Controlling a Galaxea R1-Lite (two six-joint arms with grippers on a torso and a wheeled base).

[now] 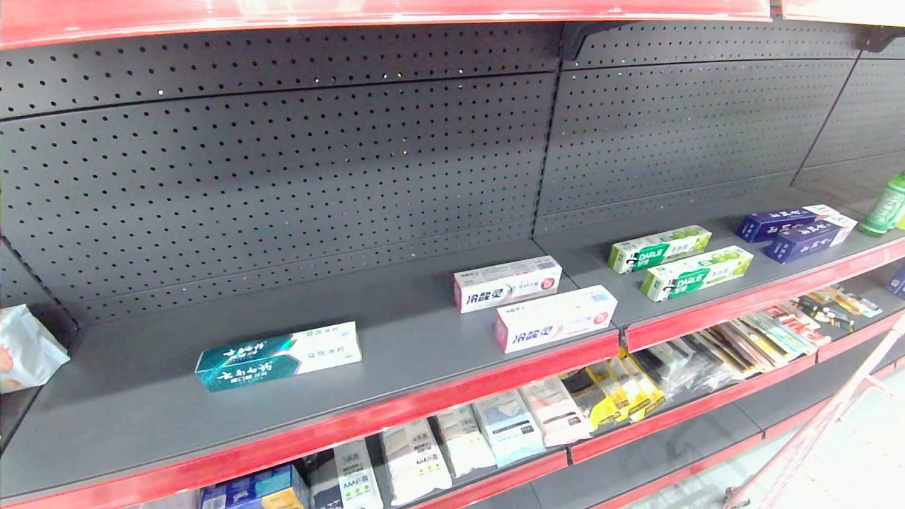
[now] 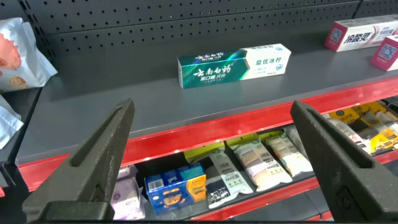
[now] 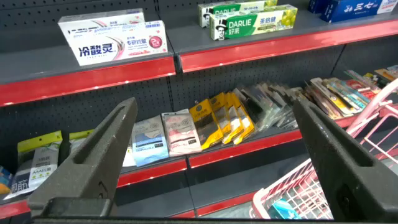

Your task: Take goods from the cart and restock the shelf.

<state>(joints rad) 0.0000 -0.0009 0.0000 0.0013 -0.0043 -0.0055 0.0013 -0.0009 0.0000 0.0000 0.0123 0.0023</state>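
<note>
The grey shelf [image 1: 424, 332] with a red front edge carries toothpaste boxes lying flat: a teal one [image 1: 278, 355] at the left, two white-and-red ones [image 1: 507, 283] in the middle, two green ones [image 1: 659, 248] and two dark blue ones [image 1: 778, 223] to the right. My left gripper [image 2: 212, 112] is open and holds nothing, just in front of the shelf edge below the teal box [image 2: 233, 65]. My right gripper [image 3: 214, 106] is open and holds nothing, lower down before the white-and-red boxes [image 3: 115, 43]. The pink wire cart [image 3: 298, 186] lies beneath it, with a bluish item [image 3: 286, 208] inside.
A snack bag [image 1: 25, 350] sits at the shelf's far left and a green bottle [image 1: 885, 205] at its far right. The lower shelf holds rows of packets [image 1: 509, 424] and toothbrush packs [image 1: 771, 332]. The cart frame [image 1: 813, 431] rises at the lower right.
</note>
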